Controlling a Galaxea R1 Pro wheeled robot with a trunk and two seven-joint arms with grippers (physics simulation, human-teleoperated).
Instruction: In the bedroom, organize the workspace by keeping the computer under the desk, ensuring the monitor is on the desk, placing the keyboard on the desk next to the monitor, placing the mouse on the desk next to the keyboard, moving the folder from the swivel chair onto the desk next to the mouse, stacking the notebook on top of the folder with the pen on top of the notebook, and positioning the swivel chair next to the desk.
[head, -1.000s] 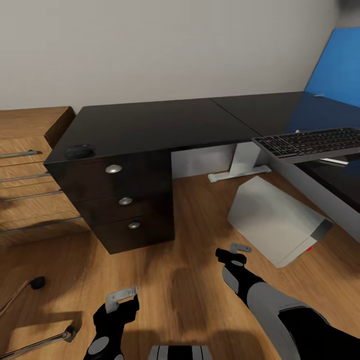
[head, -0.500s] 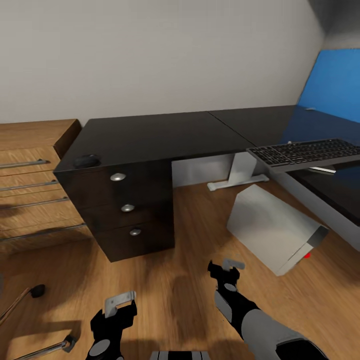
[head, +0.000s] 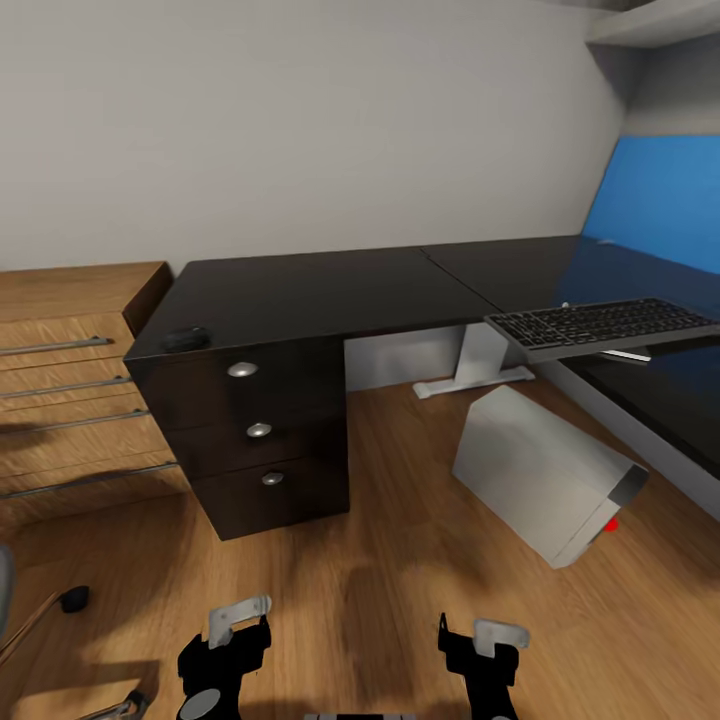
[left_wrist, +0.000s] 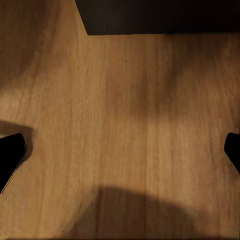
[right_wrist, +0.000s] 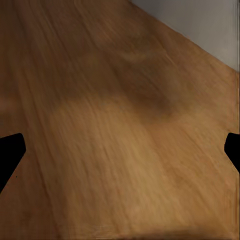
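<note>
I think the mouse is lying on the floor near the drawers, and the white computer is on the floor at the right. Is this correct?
Not quite. In the head view the mouse lies on top of the black desk, at its left front corner above the drawers, not on the floor. The white computer is indeed on the floor at the right.

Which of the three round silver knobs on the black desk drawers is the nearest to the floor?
The bottom knob, on the lowest drawer of the desk. The middle knob and top knob sit above it.
</note>
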